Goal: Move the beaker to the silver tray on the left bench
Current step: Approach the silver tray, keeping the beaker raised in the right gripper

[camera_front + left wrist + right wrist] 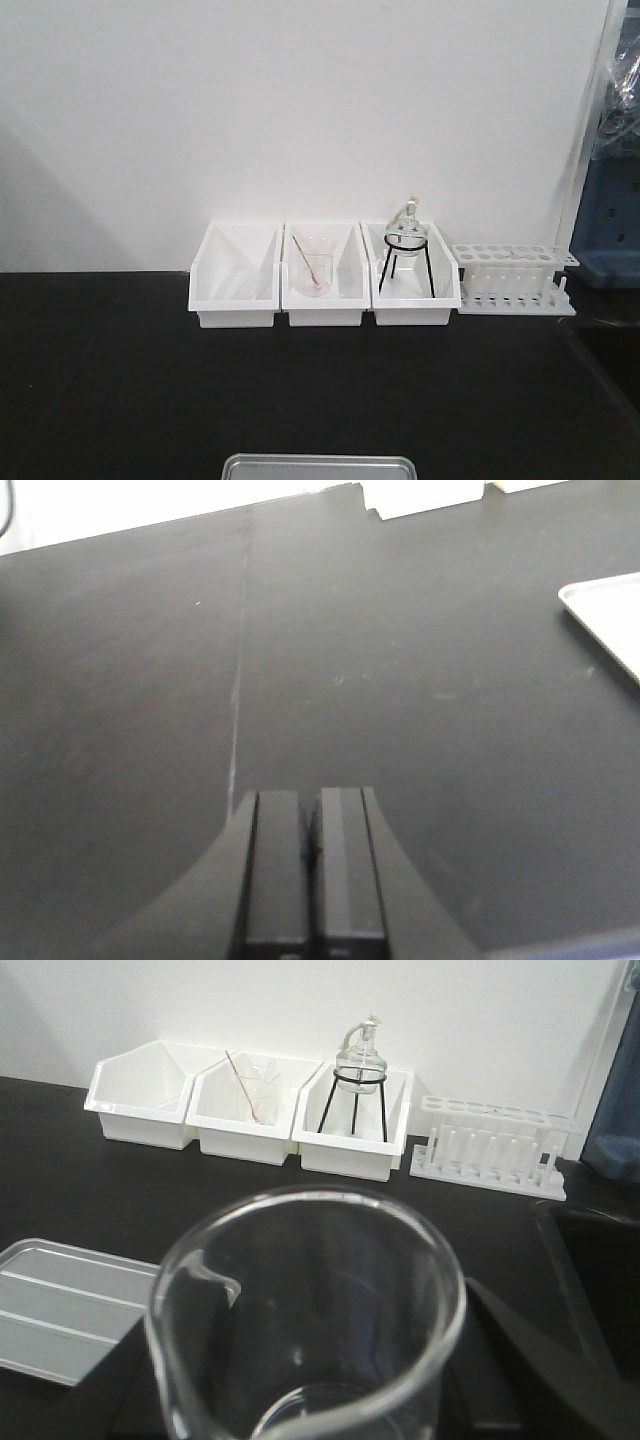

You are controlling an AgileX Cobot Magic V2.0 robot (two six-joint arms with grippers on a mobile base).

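Observation:
The small clear empty beaker [305, 1310] fills the lower part of the right wrist view, its spout to the left. My right gripper [315, 1390] is shut on it, with dark fingers [520, 1360] on either side, and holds it above the black left bench [120, 380]. The silver tray [60, 1310] lies on the bench just left of and below the beaker. It also shows at the front edge in the front view [318, 467] and at the right in the left wrist view [610, 615]. My left gripper [311, 825] is shut and empty over bare bench, left of the tray.
Three white bins [322, 275] stand against the white wall. The middle one holds a beaker with a rod [313, 268], the right one a flask on a tripod [407, 245]. A white test-tube rack [513, 280] stands to their right. The bench's right edge [560, 1260] lies beside the rack.

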